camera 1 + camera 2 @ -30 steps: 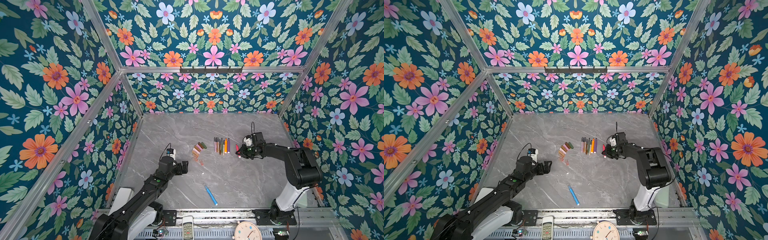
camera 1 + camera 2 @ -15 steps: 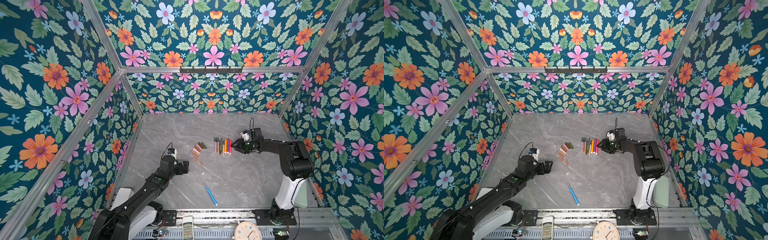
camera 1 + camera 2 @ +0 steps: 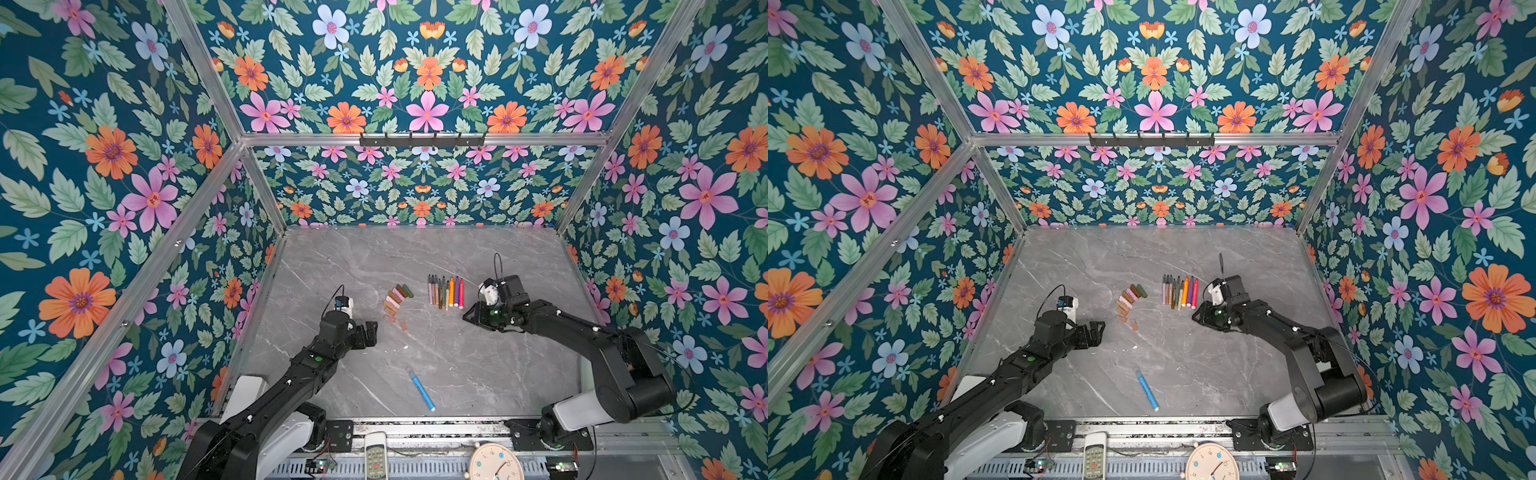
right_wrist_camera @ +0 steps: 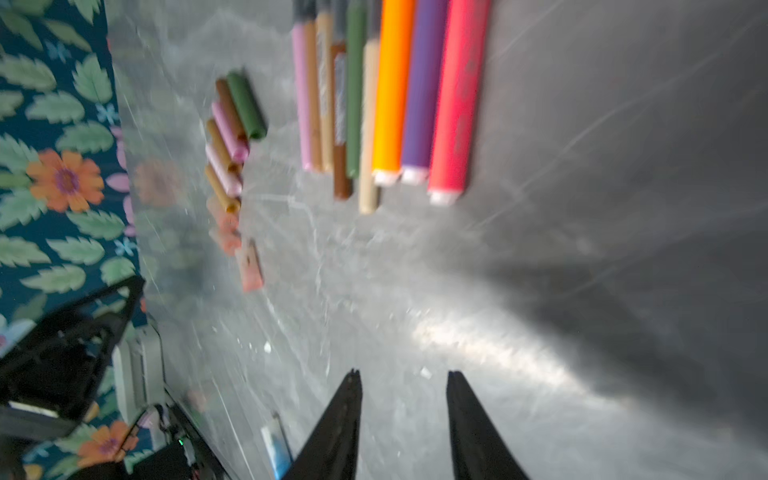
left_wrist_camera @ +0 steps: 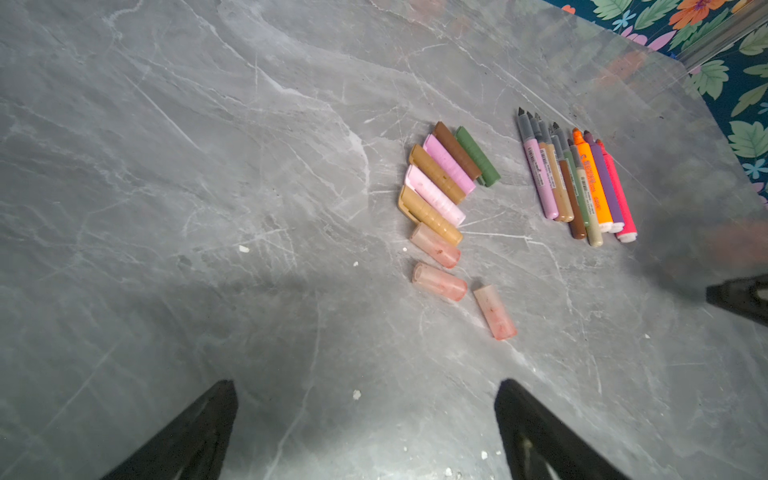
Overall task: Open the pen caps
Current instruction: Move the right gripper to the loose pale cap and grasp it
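Several pen caps lie in a curved cluster mid-table: green, brown, pink, tan and pale reddish. To their right, several uncapped pens lie side by side, the red pen outermost. A blue pen lies alone near the front. My left gripper is open and empty, left of the caps. My right gripper is open and empty, just right of and in front of the pen row.
Floral walls close in the grey marble table on the left, back and right. A remote control and a clock sit on the front rail. Small white crumbs dot the table.
My right gripper carried the red pen to the right end of the row, let it go and drew back toward the front. The left arm barely moved.
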`<action>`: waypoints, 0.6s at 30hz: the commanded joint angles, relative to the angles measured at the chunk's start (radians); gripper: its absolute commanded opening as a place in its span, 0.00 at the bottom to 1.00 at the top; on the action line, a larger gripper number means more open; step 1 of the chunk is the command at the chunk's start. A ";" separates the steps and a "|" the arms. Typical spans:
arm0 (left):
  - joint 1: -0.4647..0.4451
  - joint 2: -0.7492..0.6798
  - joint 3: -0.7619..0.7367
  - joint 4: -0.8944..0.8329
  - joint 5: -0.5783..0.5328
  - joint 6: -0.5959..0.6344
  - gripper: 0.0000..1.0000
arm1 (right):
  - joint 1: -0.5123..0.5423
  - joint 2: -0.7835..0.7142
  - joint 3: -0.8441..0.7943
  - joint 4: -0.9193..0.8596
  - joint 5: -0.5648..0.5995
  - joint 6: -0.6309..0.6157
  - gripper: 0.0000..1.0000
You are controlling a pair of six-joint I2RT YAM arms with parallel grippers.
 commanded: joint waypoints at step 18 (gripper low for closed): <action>-0.001 -0.079 -0.016 -0.021 -0.075 -0.012 1.00 | 0.465 0.568 0.748 -0.452 0.363 -0.094 0.38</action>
